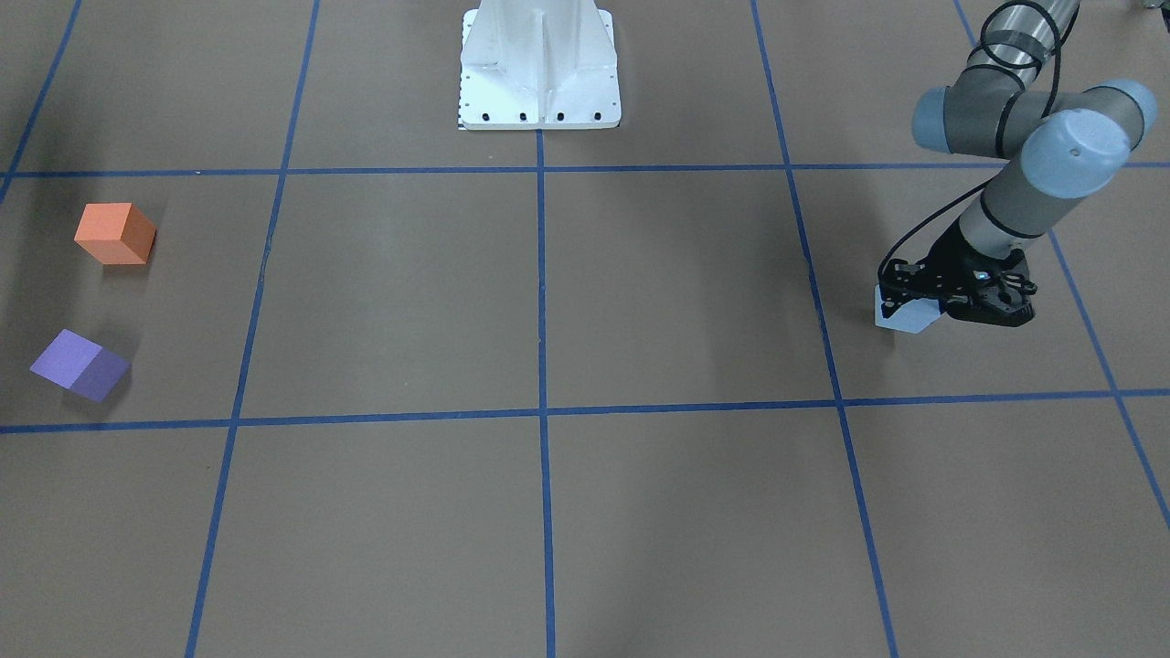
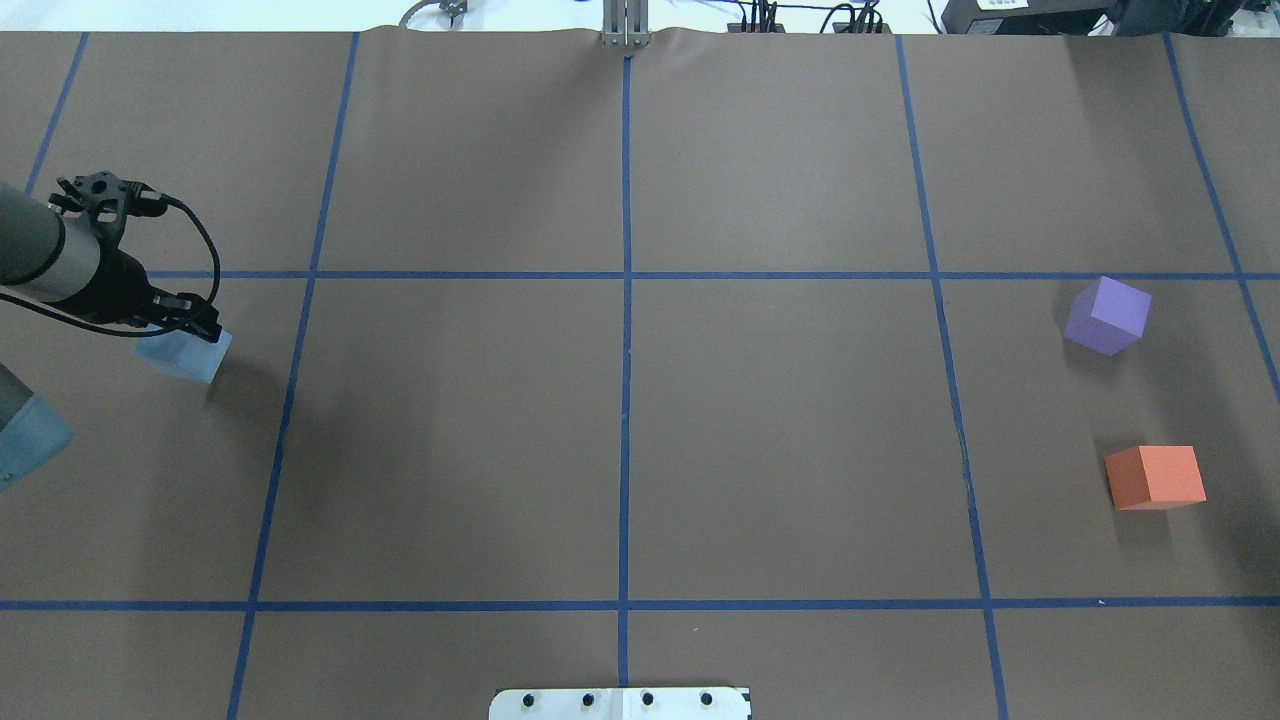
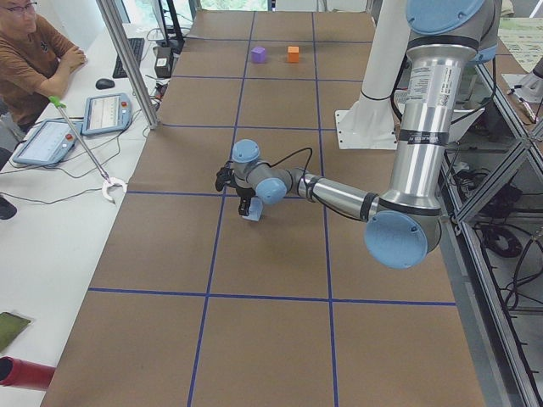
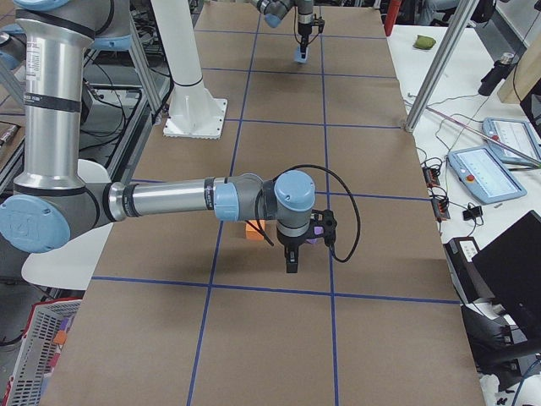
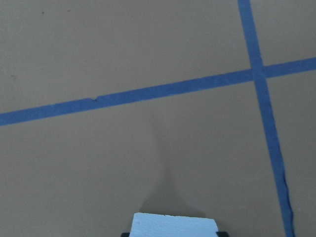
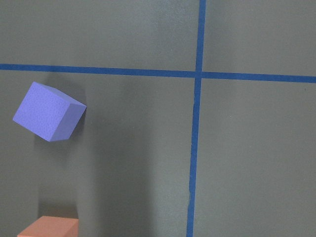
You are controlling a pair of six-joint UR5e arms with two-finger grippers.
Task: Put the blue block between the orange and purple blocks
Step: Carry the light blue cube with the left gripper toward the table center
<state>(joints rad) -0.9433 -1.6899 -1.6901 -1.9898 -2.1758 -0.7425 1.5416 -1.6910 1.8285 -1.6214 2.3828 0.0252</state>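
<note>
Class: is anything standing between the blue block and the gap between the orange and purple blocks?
Nothing visible: only taped table lies between the blue block, in the left gripper, and the orange block and purple block.

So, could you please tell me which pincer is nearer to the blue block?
Left. The left pincer straddles the blue block, at the table's left end. The right pincer hovers at the opposite end, beside the orange block and purple block.
</note>
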